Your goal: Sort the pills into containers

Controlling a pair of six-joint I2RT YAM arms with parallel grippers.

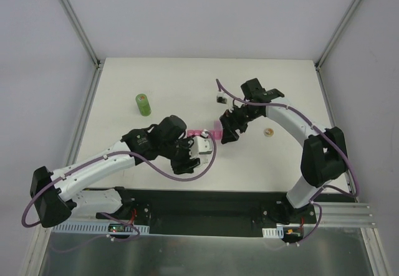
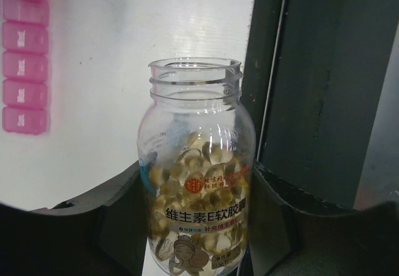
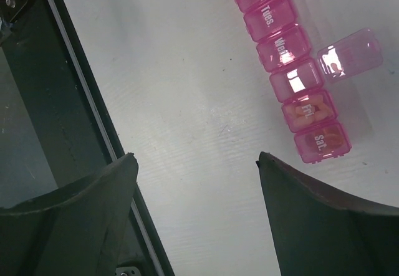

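Observation:
My left gripper (image 2: 197, 226) is shut on a small clear bottle (image 2: 196, 133) with its cap off and mouth open. Yellow-brown pills (image 2: 199, 182) heap inside it. In the top view the left gripper (image 1: 191, 152) holds the bottle (image 1: 201, 144) just near of the pink container strip (image 1: 211, 133). The strip shows at the left wrist view's upper left (image 2: 24, 58). My right gripper (image 3: 196, 161) is open and empty above bare table beside the strip (image 3: 293, 70). One lid (image 3: 349, 53) stands open; the Fri. compartment (image 3: 308, 110) and Sat. compartment (image 3: 321, 140) show tan pieces inside.
A green cylindrical bottle (image 1: 144, 104) stands at the back left. A small round cap (image 1: 269, 132) lies right of the right gripper (image 1: 232, 128). The table's dark near edge rail (image 3: 68, 101) runs clear of both grippers.

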